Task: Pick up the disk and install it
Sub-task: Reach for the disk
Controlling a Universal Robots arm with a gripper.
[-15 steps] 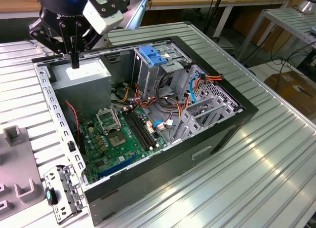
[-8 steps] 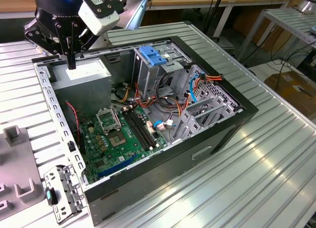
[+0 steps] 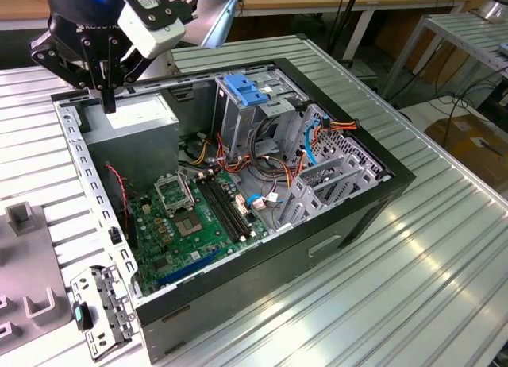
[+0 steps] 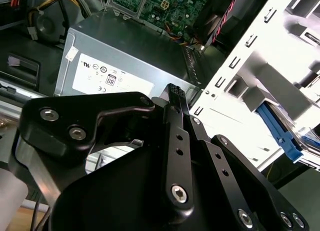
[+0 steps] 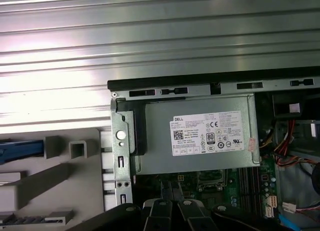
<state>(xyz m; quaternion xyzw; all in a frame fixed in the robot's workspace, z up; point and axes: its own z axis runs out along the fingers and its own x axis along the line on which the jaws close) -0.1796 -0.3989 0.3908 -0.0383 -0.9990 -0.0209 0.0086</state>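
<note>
gripper [image 3: 108, 106]: 1, pressed together, empty | power supply [image 3: 131, 129]: 1, under gripper | computer case [image 3: 397, 176]: 1, open

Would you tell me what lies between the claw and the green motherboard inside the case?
The silver power supply, as the exterior view shows: the claw hangs near it and the motherboard lies beyond.
</note>
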